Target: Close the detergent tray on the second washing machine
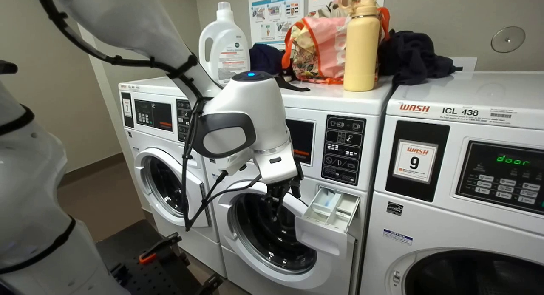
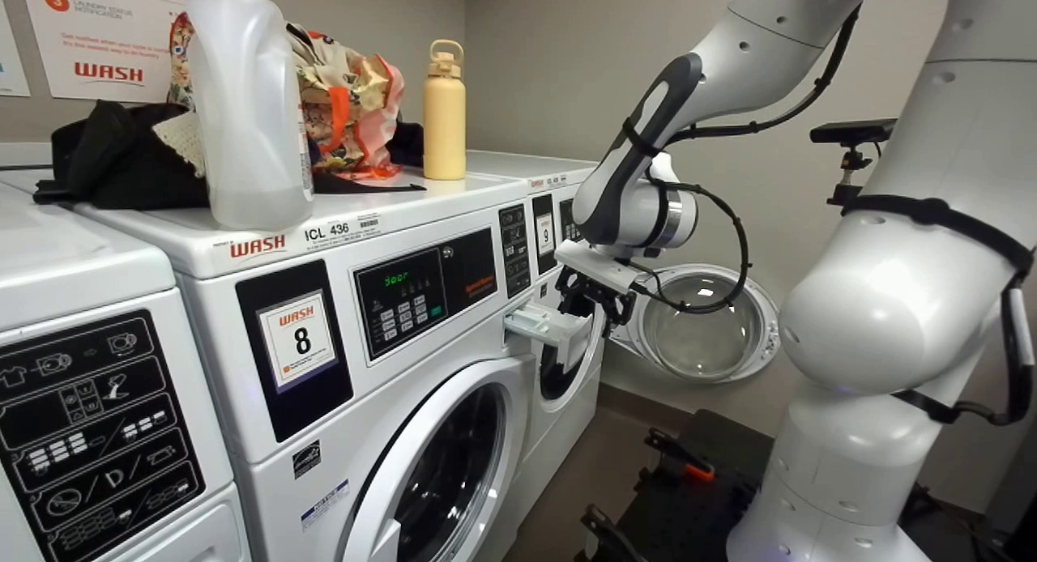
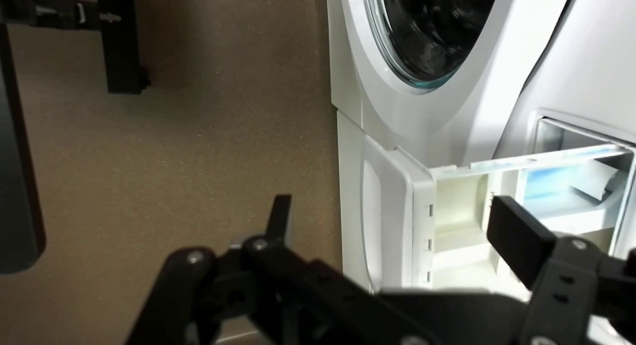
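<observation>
The detergent tray point(image 1: 322, 235) juts from washing machine 8 point(image 2: 421, 368). In the wrist view its front panel point(image 3: 390, 220) appears between the spread, empty fingers point(image 3: 519, 235) of the end effector point(image 3: 396, 213); closing probably means pushing it inward.

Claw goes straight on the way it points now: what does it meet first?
Probably the pulled-out detergent tray, near its front panel: in the wrist view, that panel shows between the fingers of the open claw. Depth is unclear.
</observation>
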